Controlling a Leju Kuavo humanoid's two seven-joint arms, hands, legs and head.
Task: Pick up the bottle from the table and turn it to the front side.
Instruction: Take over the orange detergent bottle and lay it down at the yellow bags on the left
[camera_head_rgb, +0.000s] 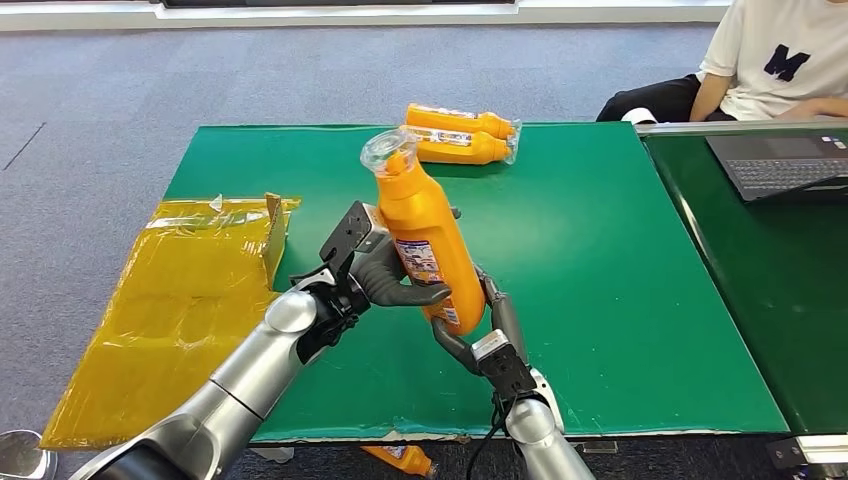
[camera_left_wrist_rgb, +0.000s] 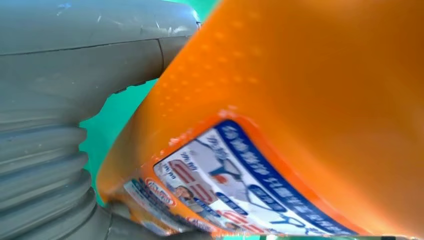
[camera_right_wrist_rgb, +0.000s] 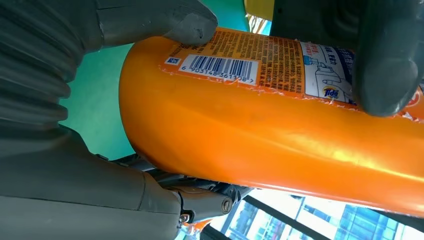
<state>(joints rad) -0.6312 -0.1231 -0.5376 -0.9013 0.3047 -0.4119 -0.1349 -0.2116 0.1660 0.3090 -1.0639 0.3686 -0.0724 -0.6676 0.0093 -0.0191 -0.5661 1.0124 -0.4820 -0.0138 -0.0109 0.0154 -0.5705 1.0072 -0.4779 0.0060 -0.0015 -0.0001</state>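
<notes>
An orange bottle (camera_head_rgb: 425, 235) with a clear wrapped cap is held up above the green table (camera_head_rgb: 620, 300), tilted slightly, its label facing me. My left hand (camera_head_rgb: 385, 275) grips its middle from the left, thumb across the label. My right hand (camera_head_rgb: 480, 325) holds the bottle's base from below and the right. In the left wrist view the bottle (camera_left_wrist_rgb: 300, 100) and its blue-edged label lie close against the hand (camera_left_wrist_rgb: 60, 100). In the right wrist view the bottle (camera_right_wrist_rgb: 270, 130) shows a barcode label, with my right hand (camera_right_wrist_rgb: 100, 75) wrapped around it and a grey fingertip (camera_right_wrist_rgb: 385, 65) of the other hand pressing the label.
Two more orange bottles (camera_head_rgb: 460, 135) in plastic wrap lie at the table's far edge. A yellow-taped flat piece of cardboard lies on the table's left side. A person (camera_head_rgb: 760, 60) sits at the far right by a laptop (camera_head_rgb: 780, 165). Another bottle (camera_head_rgb: 400, 460) lies on the floor below the front edge.
</notes>
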